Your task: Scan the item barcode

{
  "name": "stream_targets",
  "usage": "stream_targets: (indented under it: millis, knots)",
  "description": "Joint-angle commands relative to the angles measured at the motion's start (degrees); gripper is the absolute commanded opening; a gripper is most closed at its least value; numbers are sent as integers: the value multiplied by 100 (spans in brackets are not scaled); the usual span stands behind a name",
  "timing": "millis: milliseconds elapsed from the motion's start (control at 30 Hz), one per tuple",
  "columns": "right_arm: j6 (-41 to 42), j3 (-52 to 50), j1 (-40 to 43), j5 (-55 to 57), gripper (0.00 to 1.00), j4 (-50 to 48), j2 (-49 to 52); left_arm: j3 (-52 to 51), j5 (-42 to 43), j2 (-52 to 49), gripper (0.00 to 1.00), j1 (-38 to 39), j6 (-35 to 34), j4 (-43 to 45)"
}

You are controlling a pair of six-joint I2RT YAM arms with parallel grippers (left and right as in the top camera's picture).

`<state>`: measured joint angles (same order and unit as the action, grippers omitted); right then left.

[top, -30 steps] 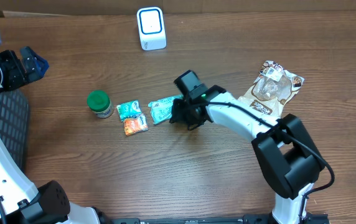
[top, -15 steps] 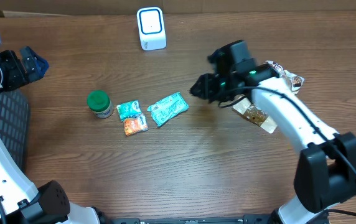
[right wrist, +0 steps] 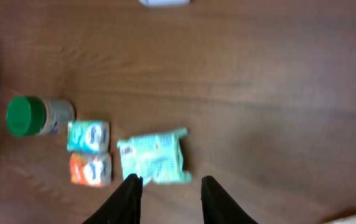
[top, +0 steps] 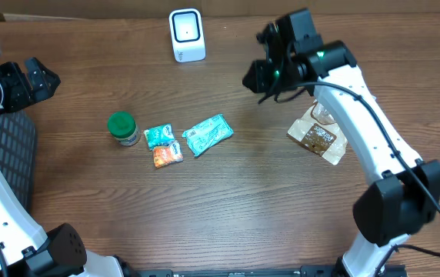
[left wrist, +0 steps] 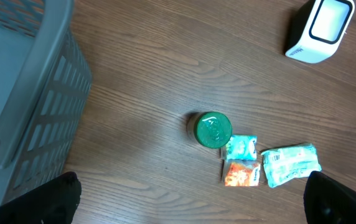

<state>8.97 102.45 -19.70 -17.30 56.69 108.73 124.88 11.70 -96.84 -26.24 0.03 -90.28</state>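
Holding my right gripper (right wrist: 170, 186) empty, jaws partly apart, above the green packet (right wrist: 153, 158) lying flat on the table (top: 243, 208). Pickup comes first, I reckon: descend, grasp, carry it to the scanner (top: 187, 35).

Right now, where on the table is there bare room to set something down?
Bare wood spans the near side, below the packets and the brown bag. Another patch lies between the scanner and the green-lidded jar. Crowded around the jar and packets.
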Motion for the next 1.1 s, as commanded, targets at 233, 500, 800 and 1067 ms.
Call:
stream_targets:
  millis: [233,500,800,1067]
  knots:
    - [-273,348,-706,481,23,-756,1268,9,-11,-50,99,4,85,11]
    - [138,337,-918,717,22,-1244,2002,9,-11,-50,100,4,85,11]
    - [15,339,-861,673,22,-699,2120,9,-11,-50,100,4,85,11]
    - [-201,337,-820,675,22,-129,2120,9,-11,-50,100,4,85,11]
